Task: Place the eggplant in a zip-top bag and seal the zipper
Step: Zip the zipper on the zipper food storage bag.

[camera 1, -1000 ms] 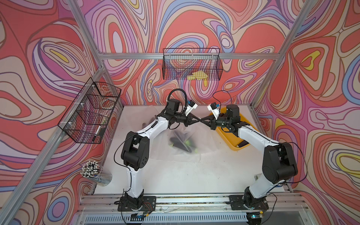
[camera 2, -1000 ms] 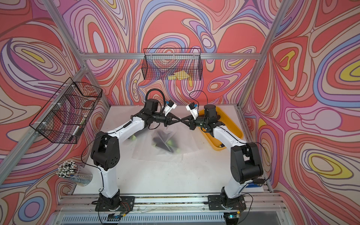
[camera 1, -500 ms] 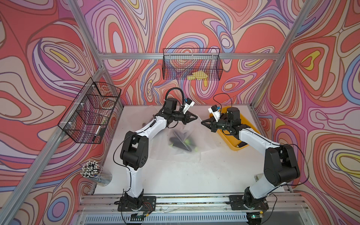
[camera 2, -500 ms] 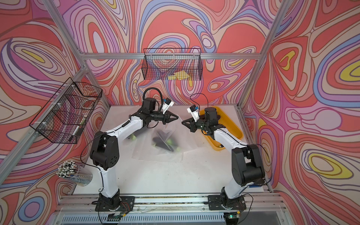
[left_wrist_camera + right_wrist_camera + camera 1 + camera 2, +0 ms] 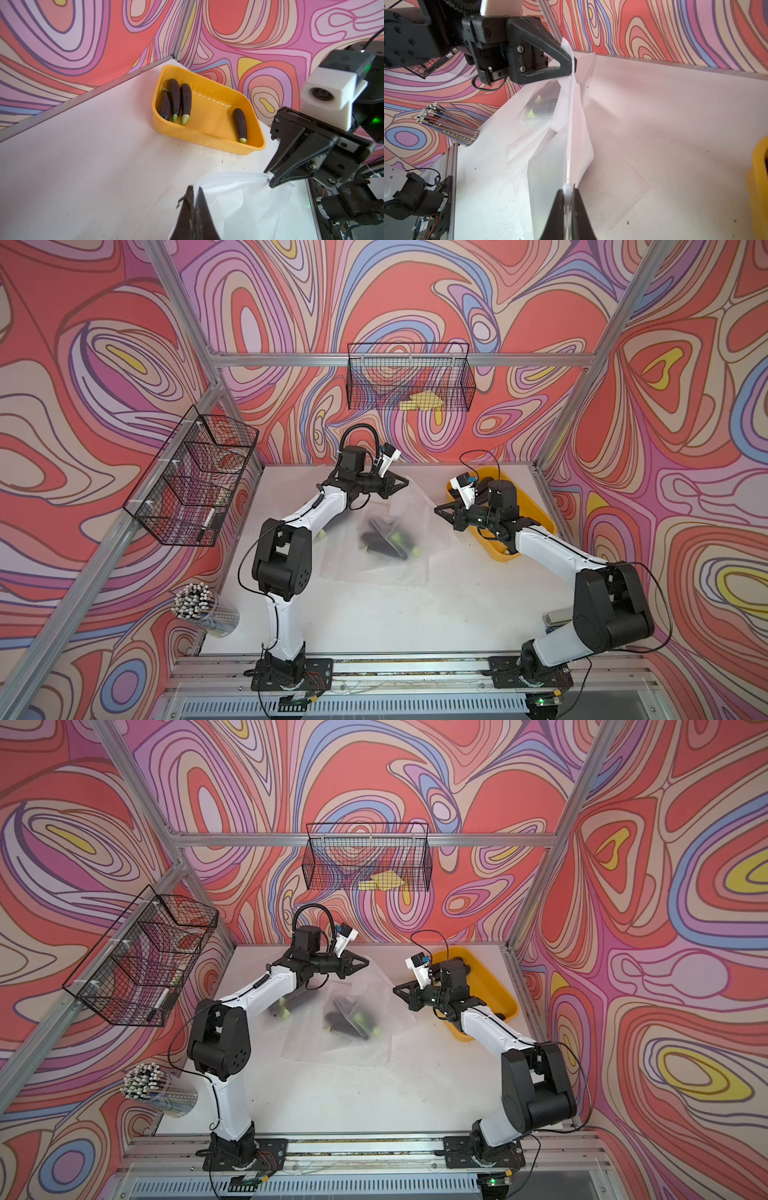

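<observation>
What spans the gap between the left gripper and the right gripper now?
The zipper edge of the clear plastic zip-top bag, taut from the left gripper to the right gripper, both shut on it; clearest in the right wrist view.

Tally: one zip-top bag (image 5: 353,564), four eggplants (image 5: 186,101) in the one yellow tray (image 5: 207,139), further eggplants inside the bag, at least two, exact count unclear through the plastic, two wire baskets (image 5: 409,377), one clear cup of sticks (image 5: 216,620), two robot arms (image 5: 307,514).
</observation>
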Robot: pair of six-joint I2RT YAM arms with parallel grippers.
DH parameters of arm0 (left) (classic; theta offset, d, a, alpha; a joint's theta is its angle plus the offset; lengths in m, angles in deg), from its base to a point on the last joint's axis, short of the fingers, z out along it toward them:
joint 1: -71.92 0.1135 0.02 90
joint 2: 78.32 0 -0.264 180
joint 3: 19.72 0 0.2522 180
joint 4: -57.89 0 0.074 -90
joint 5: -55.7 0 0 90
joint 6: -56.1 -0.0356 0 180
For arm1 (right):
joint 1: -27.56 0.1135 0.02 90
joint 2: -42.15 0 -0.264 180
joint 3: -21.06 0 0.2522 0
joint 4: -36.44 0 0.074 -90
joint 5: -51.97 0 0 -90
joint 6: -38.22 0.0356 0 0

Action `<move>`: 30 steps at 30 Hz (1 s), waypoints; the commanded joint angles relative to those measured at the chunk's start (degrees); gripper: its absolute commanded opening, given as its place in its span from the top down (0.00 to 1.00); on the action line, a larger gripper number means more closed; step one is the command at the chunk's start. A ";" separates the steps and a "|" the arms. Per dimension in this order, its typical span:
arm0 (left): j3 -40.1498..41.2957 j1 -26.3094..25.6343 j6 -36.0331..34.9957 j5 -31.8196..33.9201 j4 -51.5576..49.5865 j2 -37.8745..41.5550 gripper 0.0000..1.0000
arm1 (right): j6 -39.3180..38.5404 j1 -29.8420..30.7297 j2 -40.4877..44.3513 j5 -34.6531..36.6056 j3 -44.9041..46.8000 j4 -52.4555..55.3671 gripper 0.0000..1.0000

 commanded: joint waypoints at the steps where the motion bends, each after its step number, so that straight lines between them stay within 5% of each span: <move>1: 0.02 4.79 0.71 9.52 6.40 1.14 1.00 | 1.90 -0.35 1.89 1.13 2.37 6.71 0.97; 30: 2.38 5.36 0.81 6.58 7.83 1.29 1.00 | 1.55 -0.41 4.82 3.94 2.39 10.67 0.96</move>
